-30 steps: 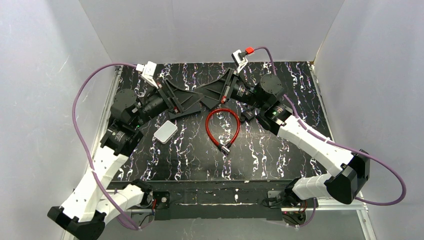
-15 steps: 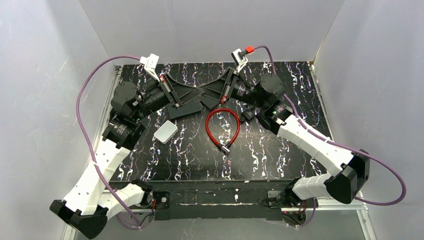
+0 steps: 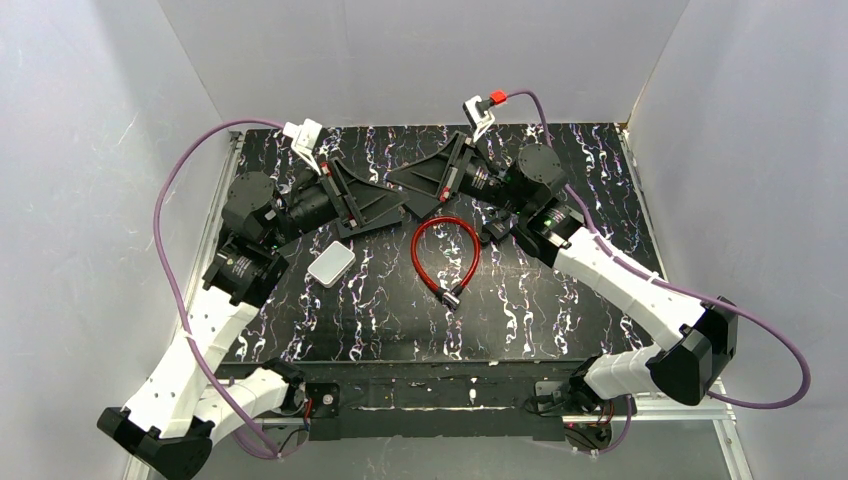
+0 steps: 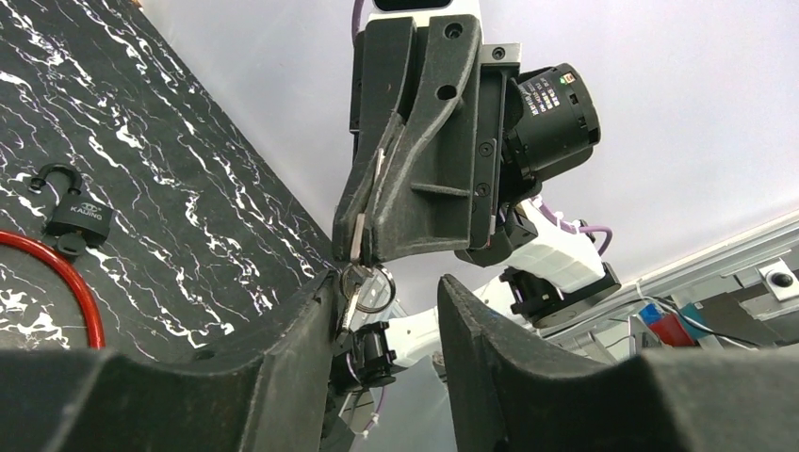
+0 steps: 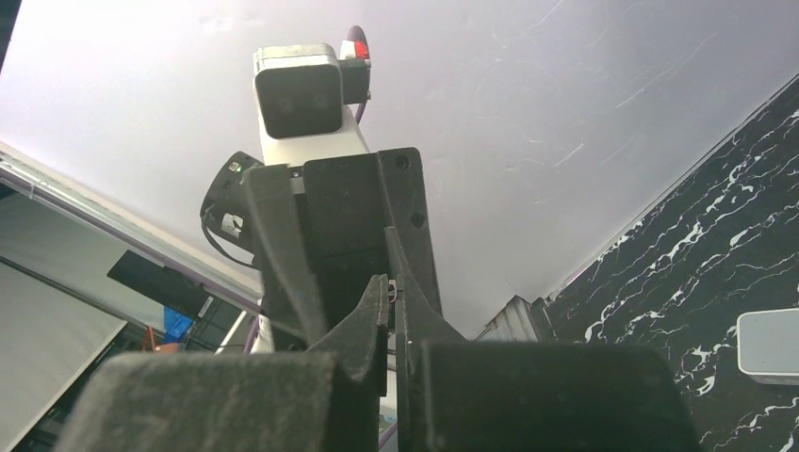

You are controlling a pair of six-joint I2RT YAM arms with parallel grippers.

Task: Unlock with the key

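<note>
My right gripper (image 4: pixel 362 241) is clamped shut on a key (image 4: pixel 363 287), its ring hanging below the tips, above the far middle of the table (image 3: pixel 560 300). My left gripper (image 4: pixel 389 287) meets it tip to tip, jaws partly apart, gripping nothing. The ring hangs between those fingers; I cannot tell whether it touches one. The padlock (image 4: pixel 78 218) lies beside the red cable (image 4: pixel 58 265).

One table (image 3: pixel 560 320) carries one red cable loop (image 3: pixel 445 250), one white box (image 3: pixel 331 264) and one small black padlock (image 4: pixel 80 218). There are two keys (image 4: pixel 354 290) on one ring. Two grippers show: the left gripper (image 4: pixel 386 285) and the right gripper (image 4: pixel 361 252).
</note>
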